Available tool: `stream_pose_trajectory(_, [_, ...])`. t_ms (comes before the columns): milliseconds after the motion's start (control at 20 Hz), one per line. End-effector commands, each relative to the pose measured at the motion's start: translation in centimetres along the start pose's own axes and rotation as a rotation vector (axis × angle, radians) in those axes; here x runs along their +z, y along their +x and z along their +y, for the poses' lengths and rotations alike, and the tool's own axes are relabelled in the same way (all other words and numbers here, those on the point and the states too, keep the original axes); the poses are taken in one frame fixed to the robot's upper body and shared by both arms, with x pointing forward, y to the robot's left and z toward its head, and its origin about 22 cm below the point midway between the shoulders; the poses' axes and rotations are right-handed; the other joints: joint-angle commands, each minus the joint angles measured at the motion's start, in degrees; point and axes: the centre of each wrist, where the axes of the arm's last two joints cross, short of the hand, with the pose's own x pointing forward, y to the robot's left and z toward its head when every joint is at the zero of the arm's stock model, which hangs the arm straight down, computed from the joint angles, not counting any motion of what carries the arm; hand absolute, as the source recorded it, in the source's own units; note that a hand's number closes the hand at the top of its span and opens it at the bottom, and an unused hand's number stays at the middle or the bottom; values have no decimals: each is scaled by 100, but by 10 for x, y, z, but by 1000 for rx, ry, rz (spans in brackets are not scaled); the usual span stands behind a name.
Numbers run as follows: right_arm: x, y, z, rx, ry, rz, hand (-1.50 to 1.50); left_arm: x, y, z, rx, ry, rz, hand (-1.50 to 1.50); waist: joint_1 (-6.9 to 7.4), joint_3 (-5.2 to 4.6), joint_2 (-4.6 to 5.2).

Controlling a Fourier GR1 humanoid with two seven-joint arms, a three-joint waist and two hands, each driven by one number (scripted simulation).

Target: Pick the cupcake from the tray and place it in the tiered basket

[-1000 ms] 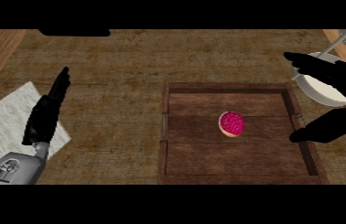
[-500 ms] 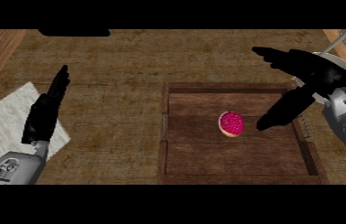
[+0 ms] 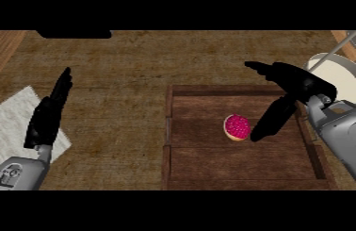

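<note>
The right hand (image 3: 295, 86) is hanging with fingers (image 3: 270, 121) spread beside the cupcake (image 3: 238, 127), which looks light and crushable, best pinched around its base.

The tray (image 3: 208, 171) rests on the surface (image 3: 139, 60), right of centre. The cupcake (image 3: 237, 127) lies inside the tray, near its middle, upright. The right robot hand (image 3: 295, 81) is above the tray's far right part, its thumb just right of the cupcake. Part of the tiered basket (image 3: 334, 70) shows at the right edge, behind the tray. A cloth (image 3: 17, 117) lies on the surface at the left edge. The left robot hand (image 3: 49, 114) is above the cloth's right side, well apart from the tray.
</note>
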Motion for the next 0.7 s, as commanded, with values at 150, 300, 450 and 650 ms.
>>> stream_pose_trajectory(150, [12, -10, 10, 95, 34, 102, -150, 4, -7, -10, -3, 4, 7, 0, -56, 1, -5])
stream_pose_trajectory(300, [13, 2, 30, 130, 14, 71, -150, -11, 5, 6, 11, 4, 5, 0, -48, 1, -3])
stream_pose_trajectory(450, [5, 5, 32, 171, -36, 94, -150, -9, -18, 0, 4, 4, -6, 0, -40, -3, 13])
stream_pose_trajectory(650, [15, -10, 38, 187, -38, 84, -150, -10, -11, 8, -1, 4, 6, 0, -59, 1, 2])
